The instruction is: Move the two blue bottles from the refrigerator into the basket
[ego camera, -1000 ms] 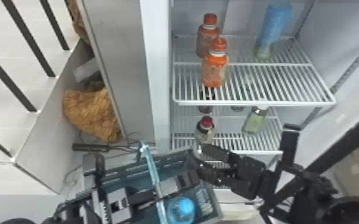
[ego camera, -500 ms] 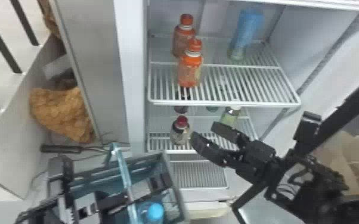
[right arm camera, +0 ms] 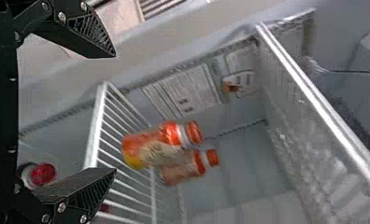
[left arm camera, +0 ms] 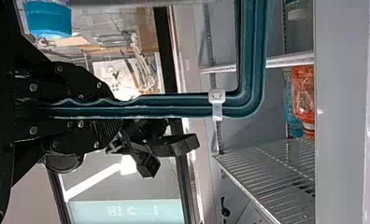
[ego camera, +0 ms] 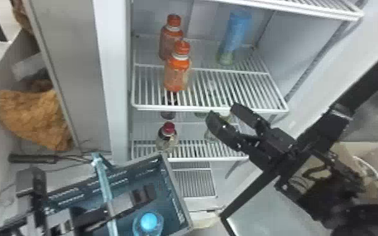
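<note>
On the refrigerator's upper shelf, a blue bottle [ego camera: 236, 31] leans at the right, behind two orange bottles. Another blue-capped bottle [ego camera: 148, 222] is inside the dark teal basket [ego camera: 179, 201]. My left gripper [ego camera: 107, 212] is at the basket's handle; in the left wrist view that gripper [left arm camera: 113, 108] is shut on the handle [left arm camera: 174, 106], with a blue cap [left arm camera: 48, 18] near it. Just in front of the upper shelf's edge, my right gripper [ego camera: 224, 113] stands open and empty. In the right wrist view, the spread right gripper [right arm camera: 115, 114] faces the shelf.
Two orange bottles [ego camera: 177, 70] stand at the upper shelf's left. A red-capped bottle [ego camera: 167, 138] is on the lower shelf. The wire shelf edge [ego camera: 210, 108] runs across below the upper bottles, and the cabinet's side wall [ego camera: 113, 78] borders the opening.
The head view has swung, shifting refrigerator and basket leftward in it. My right gripper has left the basket's side, moved right and up toward the upper shelf, and its fingers still stand clearly apart.
</note>
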{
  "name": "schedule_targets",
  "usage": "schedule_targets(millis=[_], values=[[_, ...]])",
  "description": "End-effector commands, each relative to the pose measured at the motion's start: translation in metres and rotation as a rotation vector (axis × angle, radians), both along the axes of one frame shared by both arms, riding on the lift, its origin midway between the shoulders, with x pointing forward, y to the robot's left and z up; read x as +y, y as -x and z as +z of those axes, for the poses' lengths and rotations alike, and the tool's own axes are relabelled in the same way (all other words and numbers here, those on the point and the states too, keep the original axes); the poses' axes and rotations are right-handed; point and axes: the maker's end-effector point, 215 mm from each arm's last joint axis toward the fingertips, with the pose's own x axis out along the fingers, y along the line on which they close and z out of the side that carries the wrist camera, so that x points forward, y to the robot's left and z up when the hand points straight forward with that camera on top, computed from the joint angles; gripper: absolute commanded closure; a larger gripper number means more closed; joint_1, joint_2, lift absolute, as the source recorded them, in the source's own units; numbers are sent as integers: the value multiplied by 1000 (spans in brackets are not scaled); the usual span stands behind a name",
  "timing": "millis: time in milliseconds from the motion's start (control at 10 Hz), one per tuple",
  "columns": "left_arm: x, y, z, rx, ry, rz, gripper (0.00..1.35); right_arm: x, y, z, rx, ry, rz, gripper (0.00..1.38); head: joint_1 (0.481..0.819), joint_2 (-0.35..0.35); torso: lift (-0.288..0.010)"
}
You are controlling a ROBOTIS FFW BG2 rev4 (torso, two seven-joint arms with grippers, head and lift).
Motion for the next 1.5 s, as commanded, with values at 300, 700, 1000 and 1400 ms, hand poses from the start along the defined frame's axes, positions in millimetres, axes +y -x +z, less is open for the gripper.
schedule_targets(millis=[300,700,1000,1400], values=[[-1,-1,1,-4,1,-2,1202,-63,-38,30,-134,43,-177,182,695,-312,-10],[-1,-1,0,-1,-1,-4,1202,-106,-87,32,-186,81,-295,193,695,-350,-10],[-1,-2,-1,0,-2,-3,1202,-120,-132,18,-170,86,-338,194,695,-350,-10],[-4,-1,-1,2,2,-11,1202,-116,-175,13,-165,82,-358,194,695,-350,-10]])
